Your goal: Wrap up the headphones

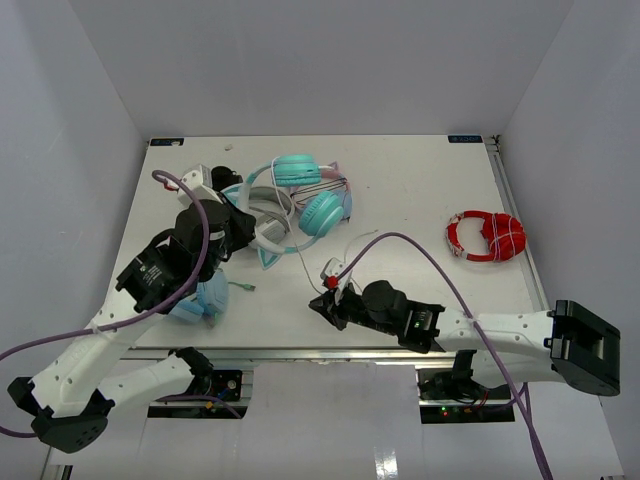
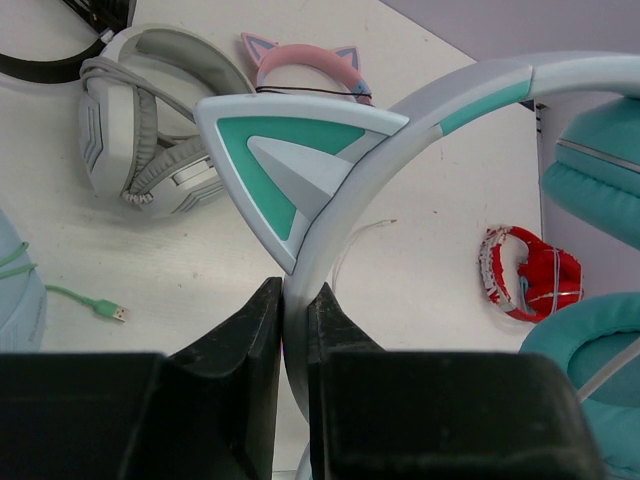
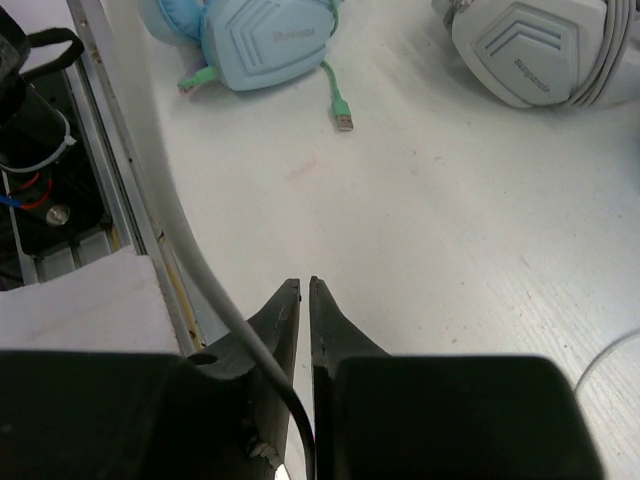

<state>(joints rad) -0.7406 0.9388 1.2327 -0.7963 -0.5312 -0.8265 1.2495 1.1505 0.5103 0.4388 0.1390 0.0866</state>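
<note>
Top external: the headphones (image 1: 320,213) are clamped by the left end effector (image 2: 295,297), their cable (image 1: 305,262), toward 6 o'clock, by the right end effector (image 3: 304,290).

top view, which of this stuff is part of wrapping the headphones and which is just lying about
In the job: teal cat-ear headphones, their white cable, left end effector clamped on the headband, right end effector pinching the cable.
Lying about: red headphones, grey-white headset, pink cat-ear headphones, light-blue headphones.
</note>
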